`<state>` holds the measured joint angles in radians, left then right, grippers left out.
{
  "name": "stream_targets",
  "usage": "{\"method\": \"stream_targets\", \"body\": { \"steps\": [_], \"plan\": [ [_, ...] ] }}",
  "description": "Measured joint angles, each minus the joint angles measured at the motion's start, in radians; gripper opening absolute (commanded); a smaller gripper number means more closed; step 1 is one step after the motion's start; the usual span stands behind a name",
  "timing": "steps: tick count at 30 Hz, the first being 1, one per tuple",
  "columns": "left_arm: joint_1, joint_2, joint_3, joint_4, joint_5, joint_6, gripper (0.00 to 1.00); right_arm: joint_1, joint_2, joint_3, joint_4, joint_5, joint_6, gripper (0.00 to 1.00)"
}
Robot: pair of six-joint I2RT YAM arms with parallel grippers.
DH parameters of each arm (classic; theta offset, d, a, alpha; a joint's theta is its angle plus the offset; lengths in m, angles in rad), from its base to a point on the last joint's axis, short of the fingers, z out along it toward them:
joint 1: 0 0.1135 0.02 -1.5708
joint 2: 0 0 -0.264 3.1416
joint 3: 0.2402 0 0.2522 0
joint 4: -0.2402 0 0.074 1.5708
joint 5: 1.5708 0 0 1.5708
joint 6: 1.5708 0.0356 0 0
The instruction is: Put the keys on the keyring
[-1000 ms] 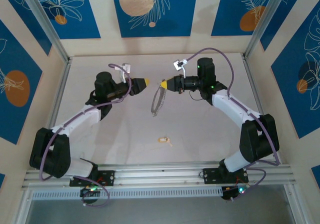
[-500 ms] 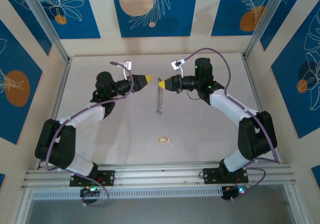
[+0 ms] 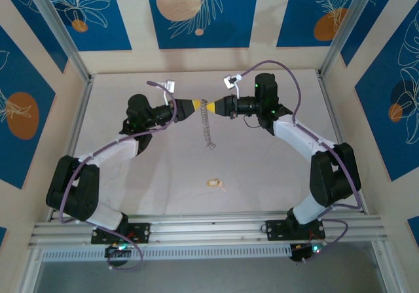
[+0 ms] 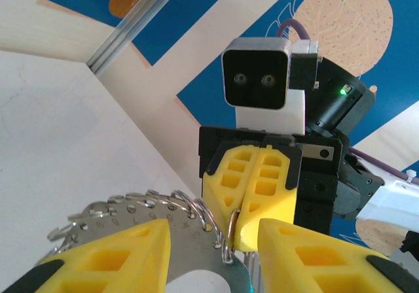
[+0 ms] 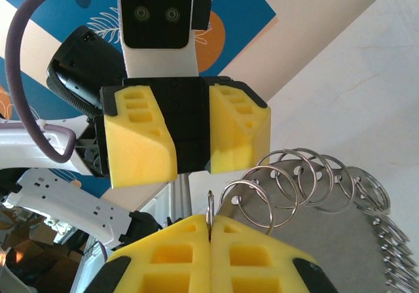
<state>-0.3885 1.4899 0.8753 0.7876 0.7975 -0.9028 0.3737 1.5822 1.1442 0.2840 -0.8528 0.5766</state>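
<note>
The keyring [image 3: 208, 126] hangs edge-on above the table's middle, like a short chain. My right gripper [image 3: 214, 104] is shut on a small silvery ring at its top. In the right wrist view the gripper [image 5: 209, 222] pinches that ring, and the keyring [image 5: 321, 195] spreads to the right with several rings along its rim. My left gripper [image 3: 194, 103] faces it tip to tip. Its jaws [image 4: 215, 241] stand open on either side of the keyring [image 4: 131, 208]. The keys [image 3: 215, 184], a tiny pale-yellow piece, lie on the table [image 3: 275, 169] below, touched by neither gripper.
Blue-patterned walls [image 3: 196, 12] close in the table at the back and both sides. An aluminium rail [image 3: 209, 226] runs along the near edge by the arm bases. Both arms reach in high over the centre.
The two grippers have closed in on each other until their tips nearly meet. The left jaws have narrowed around the keyring's top. The keyring has turned edge-on and shifted slightly.
</note>
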Motion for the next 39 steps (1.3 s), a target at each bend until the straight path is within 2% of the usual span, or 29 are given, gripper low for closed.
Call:
{"method": "stream_targets", "body": {
  "steps": [21, 39],
  "plan": [
    [-0.035, 0.000, 0.005, -0.048, 0.007, 0.042, 0.35, 0.000, 0.008, 0.006, 0.001, 0.004, 0.007, 0.00],
    [-0.042, 0.006, 0.020, -0.053, 0.005, 0.048, 0.21, 0.000, 0.017, 0.006, 0.001, 0.006, 0.007, 0.00]
  ]
}}
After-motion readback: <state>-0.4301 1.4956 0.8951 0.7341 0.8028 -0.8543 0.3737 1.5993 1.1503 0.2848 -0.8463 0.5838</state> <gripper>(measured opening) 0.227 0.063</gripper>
